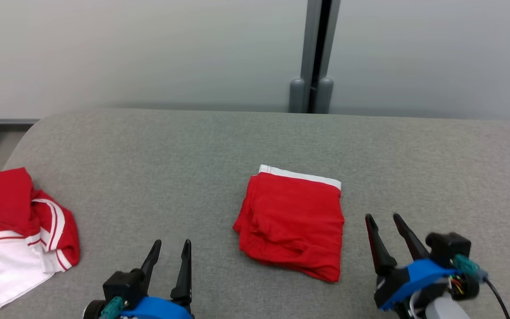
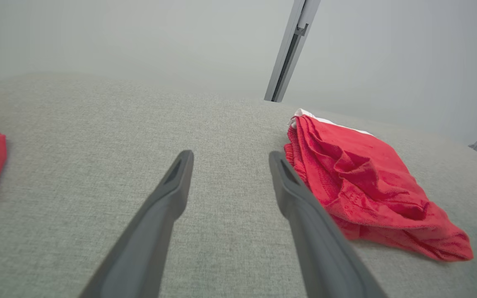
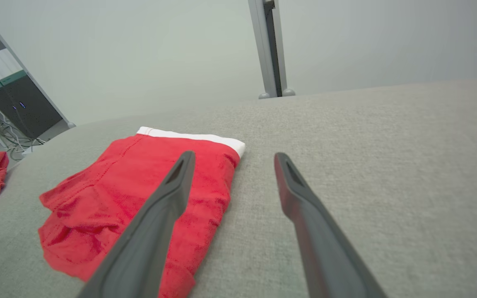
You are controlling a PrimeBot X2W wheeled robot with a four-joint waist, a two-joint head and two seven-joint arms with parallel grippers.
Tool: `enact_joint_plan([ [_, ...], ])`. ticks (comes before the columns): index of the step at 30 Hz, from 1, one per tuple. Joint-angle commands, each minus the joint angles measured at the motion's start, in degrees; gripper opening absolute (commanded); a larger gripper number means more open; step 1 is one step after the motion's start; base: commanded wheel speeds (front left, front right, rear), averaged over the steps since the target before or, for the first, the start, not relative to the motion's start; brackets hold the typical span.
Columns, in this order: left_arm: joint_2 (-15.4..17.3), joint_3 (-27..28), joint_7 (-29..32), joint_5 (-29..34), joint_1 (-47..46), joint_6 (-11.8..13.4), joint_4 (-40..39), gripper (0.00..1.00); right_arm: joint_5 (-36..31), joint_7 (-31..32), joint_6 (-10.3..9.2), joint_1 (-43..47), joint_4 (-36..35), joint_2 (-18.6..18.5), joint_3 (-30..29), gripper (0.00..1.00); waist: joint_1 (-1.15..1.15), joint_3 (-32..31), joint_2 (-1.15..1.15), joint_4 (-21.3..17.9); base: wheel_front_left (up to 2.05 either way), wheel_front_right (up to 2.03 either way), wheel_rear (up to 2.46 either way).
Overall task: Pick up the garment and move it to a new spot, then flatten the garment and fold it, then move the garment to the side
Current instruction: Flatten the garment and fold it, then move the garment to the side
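A: Red folded shorts (image 1: 292,223), white waistband, mid grey pad (image 1: 148,155). 2nd red-white garment (image 1: 16,221) cut off at left edge.
B: 2 garments, 2 grippers: left gripper (image 1: 172,242), right gripper (image 1: 383,216) both spread wide, empty.

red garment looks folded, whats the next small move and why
Probably slide the open right tool leftward to the right edge of the folded red fabric garment with the white waistband and grip it: it lies folded, ungripped, beside that tool, and moving it aside remains.
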Motion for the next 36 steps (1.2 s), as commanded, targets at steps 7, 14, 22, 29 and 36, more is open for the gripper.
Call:
enact_joint_plan([
  [7,0.0,0.8,-0.2,4.4,4.1,1.0,-2.1,1.00,-4.1,-0.2,0.02,7.2,-2.1,-0.1,-4.5,1.00,0.00,-1.7,0.00,-2.7,0.00,0.00,0.00],
  [14,0.0,-0.1,-0.2,4.9,6.9,2.1,-3.4,1.00,-2.8,-0.2,0.02,10.3,-2.5,-0.1,-4.2,1.00,0.00,-2.4,0.00,-3.4,0.00,0.00,0.00],
  [22,0.0,-1.6,-0.2,5.4,4.6,1.6,-3.8,1.00,-4.1,-0.2,0.02,7.6,-1.0,-0.1,-2.9,1.00,0.00,-1.2,0.00,-1.3,0.00,0.00,0.00],
  [29,0.0,-3.6,-0.2,3.1,2.5,1.3,-3.8,1.00,-3.2,-0.2,0.02,-1.7,5.1,-0.1,-0.7,1.00,0.00,4.3,0.00,3.0,0.00,0.00,0.00],
  [36,0.0,-3.7,-0.2,3.0,0.5,0.8,-3.6,1.00,-4.4,2.7,0.02,-11.2,18.6,-0.1,-0.2,0.89,0.00,7.7,0.00,7.1,0.00,0.00,0.00],
])
